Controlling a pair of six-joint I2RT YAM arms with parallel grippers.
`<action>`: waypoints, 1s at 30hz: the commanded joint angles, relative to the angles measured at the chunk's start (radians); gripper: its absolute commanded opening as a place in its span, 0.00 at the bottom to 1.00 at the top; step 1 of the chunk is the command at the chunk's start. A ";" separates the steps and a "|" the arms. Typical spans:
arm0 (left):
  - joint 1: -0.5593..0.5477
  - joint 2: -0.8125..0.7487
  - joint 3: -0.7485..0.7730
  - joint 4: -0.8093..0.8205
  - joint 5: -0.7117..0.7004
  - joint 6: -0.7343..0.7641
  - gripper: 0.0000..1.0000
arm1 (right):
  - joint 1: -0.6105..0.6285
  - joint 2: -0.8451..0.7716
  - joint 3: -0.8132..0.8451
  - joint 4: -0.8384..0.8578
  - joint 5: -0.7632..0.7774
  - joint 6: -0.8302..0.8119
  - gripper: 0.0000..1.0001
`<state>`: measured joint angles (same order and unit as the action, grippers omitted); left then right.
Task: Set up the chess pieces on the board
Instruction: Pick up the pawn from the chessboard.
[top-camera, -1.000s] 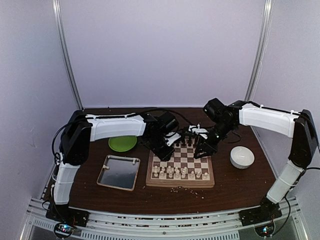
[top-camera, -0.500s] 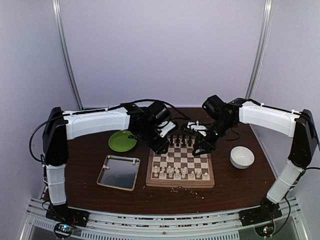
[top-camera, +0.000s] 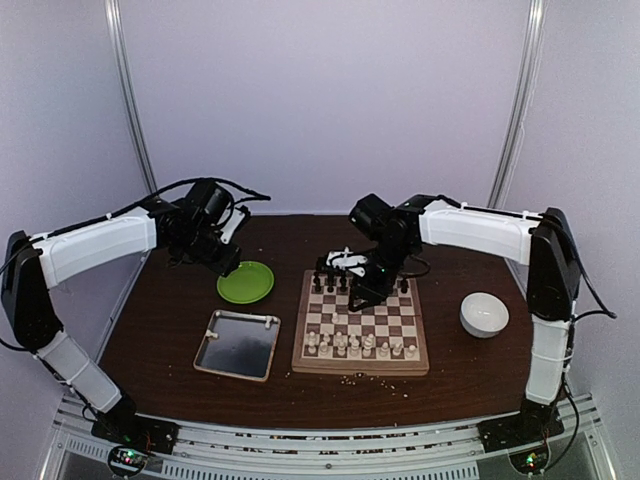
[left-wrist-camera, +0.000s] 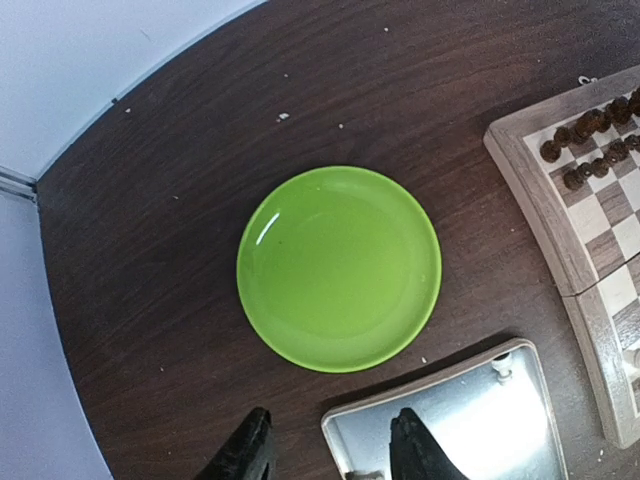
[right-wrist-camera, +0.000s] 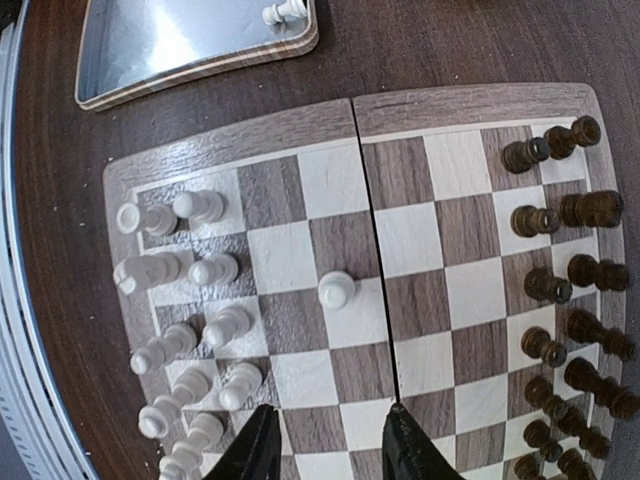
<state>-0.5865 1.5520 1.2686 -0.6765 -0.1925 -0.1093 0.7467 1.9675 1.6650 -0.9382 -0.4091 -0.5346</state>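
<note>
- Board (top-camera: 360, 370) lies centre of the surface (top-camera: 160, 330), between the metal tray (top-camera: 237, 345) on its left and a white bowl (top-camera: 484, 313) on its right. Green plate (top-camera: 245, 283) sits beyond the tray, with nothing on it.
- Chess pieces: cream pieces (right-wrist-camera: 180, 330) fill the nearest row and only the left part of the second, and dark pieces (right-wrist-camera: 570, 300) the far 2 rows, each colour massed on its own side. A full count is not possible.
- 1 lone cream pawn (right-wrist-camera: 337, 289) stands upright mid-board, well apart from its row. Judgement: out of place and due to go back.
- 1 small cream piece (right-wrist-camera: 283, 12) rests on the tray's far-right corner, off the board. Judgement: not yet set.
- Right fingers (right-wrist-camera: 255, 450) hang over the board's far half, spread, with nothing between them. The lone pawn is just ahead of them in the wrist view, so they look placed for a pick there.
- Left fingers (left-wrist-camera: 245, 455) are spread and empty, above the surface between the plate and the tray's far edge. That arm reaches out to the left, off the board; this likely leaves the right arm room and keeps the tray piece within reach.
- Pale crumbs (top-camera: 350, 378) lie scattered near the board's near edge.
</note>
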 joint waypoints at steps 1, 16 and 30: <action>0.006 -0.065 -0.019 0.115 -0.050 0.017 0.41 | 0.028 0.085 0.099 -0.029 0.075 0.033 0.35; 0.008 -0.032 -0.037 0.146 0.001 -0.020 0.41 | 0.054 0.232 0.209 -0.060 0.062 0.040 0.35; 0.006 -0.010 -0.035 0.147 0.034 -0.030 0.41 | 0.060 0.280 0.253 -0.076 0.017 0.051 0.20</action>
<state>-0.5777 1.5269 1.2354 -0.5724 -0.1806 -0.1257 0.8009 2.2223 1.8874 -0.9993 -0.3698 -0.4908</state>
